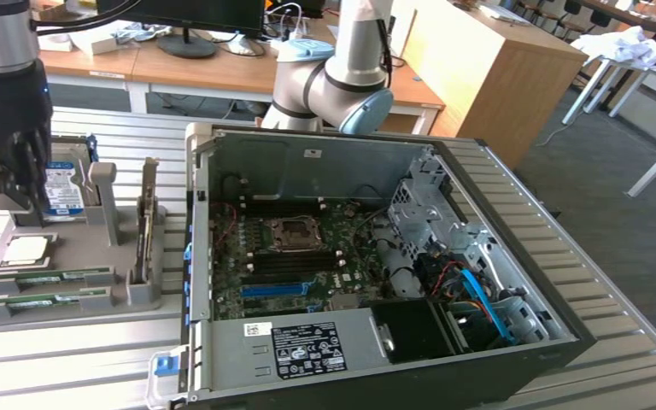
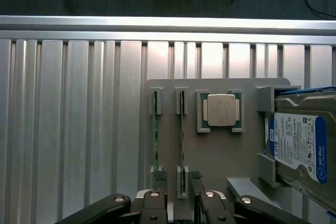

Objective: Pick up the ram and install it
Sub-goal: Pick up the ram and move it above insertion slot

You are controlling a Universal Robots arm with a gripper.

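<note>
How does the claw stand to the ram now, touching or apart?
Apart. The exterior view shows the open claw hanging above the grey tray, and the processor lies in the gap between it and the ram.

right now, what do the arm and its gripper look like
The arm is built of silver-grey tubes with fat rounded joints and pale blue end caps. The gripper is black, with jointed linkage bars pinned by shiny silver bolts and slim dark fingertips.

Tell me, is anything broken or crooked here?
Nothing stands out: the ram and its twin sit straight in the tray, the chip lies flat, the drive stands in its holder.
</note>
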